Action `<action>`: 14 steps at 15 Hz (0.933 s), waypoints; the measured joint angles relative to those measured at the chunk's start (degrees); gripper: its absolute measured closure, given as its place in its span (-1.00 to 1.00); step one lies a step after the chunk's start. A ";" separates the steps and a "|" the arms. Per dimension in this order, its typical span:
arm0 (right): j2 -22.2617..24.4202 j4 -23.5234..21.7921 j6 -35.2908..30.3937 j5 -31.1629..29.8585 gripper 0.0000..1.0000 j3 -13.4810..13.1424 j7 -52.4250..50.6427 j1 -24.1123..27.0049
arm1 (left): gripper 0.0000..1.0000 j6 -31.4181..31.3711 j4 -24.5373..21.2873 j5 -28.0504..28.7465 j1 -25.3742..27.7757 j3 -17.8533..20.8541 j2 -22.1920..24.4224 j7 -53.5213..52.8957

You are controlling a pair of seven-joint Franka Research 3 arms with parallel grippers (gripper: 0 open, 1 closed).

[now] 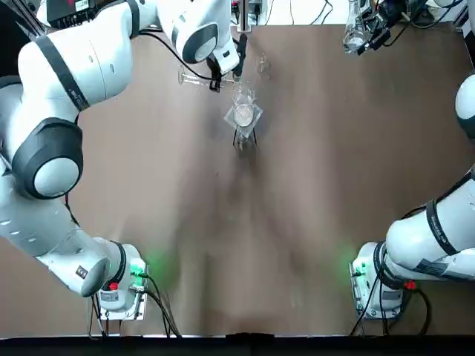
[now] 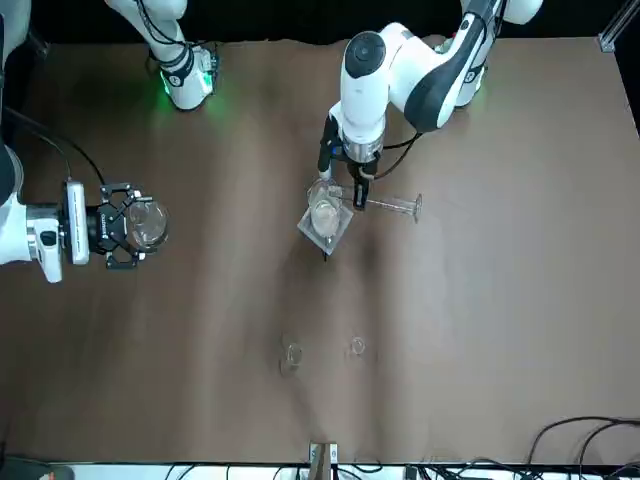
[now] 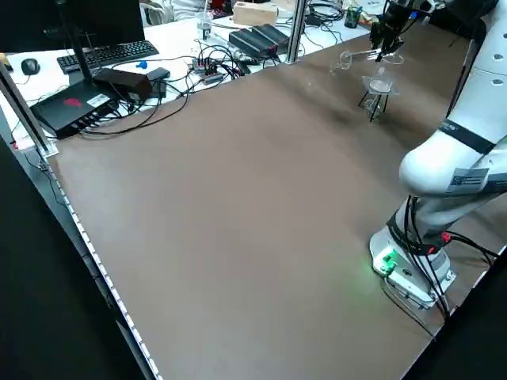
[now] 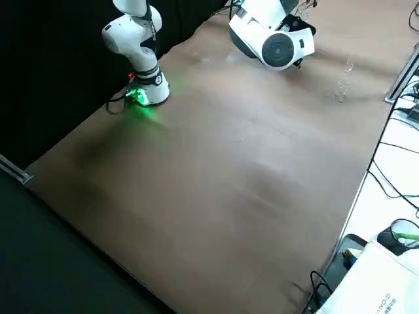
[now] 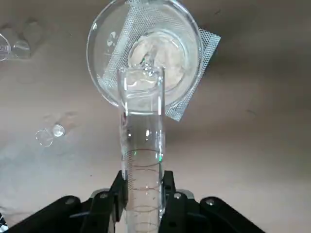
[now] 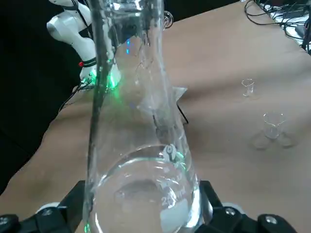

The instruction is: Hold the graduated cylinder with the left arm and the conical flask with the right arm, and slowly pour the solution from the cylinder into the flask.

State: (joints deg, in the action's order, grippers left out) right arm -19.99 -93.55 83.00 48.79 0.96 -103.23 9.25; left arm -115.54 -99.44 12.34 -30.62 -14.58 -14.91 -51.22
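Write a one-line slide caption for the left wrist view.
The left gripper holds the graduated cylinder, its mouth over a wide beaker.

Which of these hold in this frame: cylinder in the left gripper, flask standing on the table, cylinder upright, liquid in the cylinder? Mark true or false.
1. The left gripper grips the graduated cylinder. True.
2. The conical flask stands on the table. False: the right gripper holds it.
3. The cylinder is upright. False: it lies nearly level, over the beaker on the stand.
4. There is liquid in the cylinder. True.
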 joint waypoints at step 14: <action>1.42 0.01 3.09 -2.13 -0.91 0.00 -0.23 -4.23 | 0.31 0.08 0.28 4.44 0.00 0.10 -0.23 1.26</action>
State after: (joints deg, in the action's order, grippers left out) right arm -18.57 -93.54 86.09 46.67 0.96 -103.46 5.02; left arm -115.46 -99.16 16.78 -30.62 -14.48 -15.14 -49.96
